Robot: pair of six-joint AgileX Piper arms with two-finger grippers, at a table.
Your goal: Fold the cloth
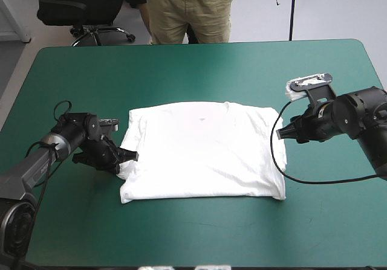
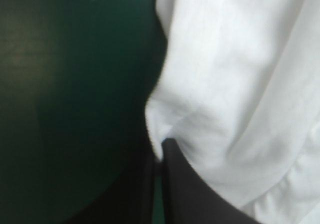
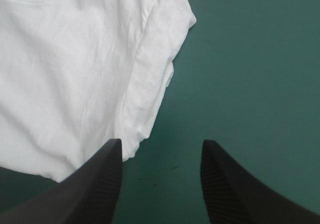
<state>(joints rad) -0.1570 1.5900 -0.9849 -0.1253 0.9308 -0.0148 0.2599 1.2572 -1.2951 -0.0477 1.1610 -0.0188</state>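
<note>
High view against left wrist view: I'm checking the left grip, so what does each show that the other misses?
Only the high view shows the whole T-shirt spread flat, and the right pincer by its right edge. Only the left wrist view shows the left pincer all but shut, a fold of the T-shirt's edge pinched between its black fingers. Both show that pincer at the T-shirt's left edge, and the teal-green cover.

Table [image 1: 199, 43] with teal-green cover [image 1: 181, 70], smooth and flat, rounded corners at the far edge, thin dark rim along the sides, few small dark specks [image 3: 175, 167] on the cover in right wrist view, deep shade over it in left wrist view.
</note>
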